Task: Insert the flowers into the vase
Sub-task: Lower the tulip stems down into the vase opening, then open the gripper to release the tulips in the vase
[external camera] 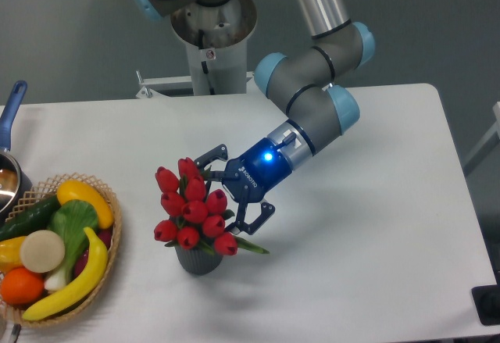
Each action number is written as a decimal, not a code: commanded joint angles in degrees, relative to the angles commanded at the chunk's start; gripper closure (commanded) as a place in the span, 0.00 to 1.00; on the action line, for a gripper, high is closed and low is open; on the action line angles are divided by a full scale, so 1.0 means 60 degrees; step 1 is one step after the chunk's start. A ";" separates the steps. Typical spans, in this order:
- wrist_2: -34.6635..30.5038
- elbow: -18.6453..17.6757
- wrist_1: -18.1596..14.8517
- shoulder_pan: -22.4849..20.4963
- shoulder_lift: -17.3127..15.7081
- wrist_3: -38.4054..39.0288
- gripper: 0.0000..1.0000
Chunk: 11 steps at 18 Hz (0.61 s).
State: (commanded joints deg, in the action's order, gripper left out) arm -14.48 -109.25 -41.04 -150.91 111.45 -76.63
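flowers [193, 210] stand in the vase [198, 259]; gripper [232, 191] beside them has its fingers spread apart, holding nothing.

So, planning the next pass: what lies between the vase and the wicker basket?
Nothing: in the camera view only bare white table separates the vase from the basket.

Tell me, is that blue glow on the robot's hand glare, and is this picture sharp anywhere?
In the fixed camera view, the glow is a small lit spot on the hand itself, not glare. Lighting is soft and even, with faint shadows under the vase and basket. The flowers look slightly soft; the white table shows no strong reflection.
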 joint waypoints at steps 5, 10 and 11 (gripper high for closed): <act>-0.1889 0.0000 0.0000 -0.0132 -0.0762 -0.0104 0.00; -0.3734 0.0087 0.0000 -0.0264 -0.1450 -0.0119 0.00; -0.4275 0.0102 -0.0015 -0.0293 -0.1611 -0.0119 0.00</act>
State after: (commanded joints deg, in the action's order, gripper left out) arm -40.13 -108.63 -41.13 -152.66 101.79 -77.34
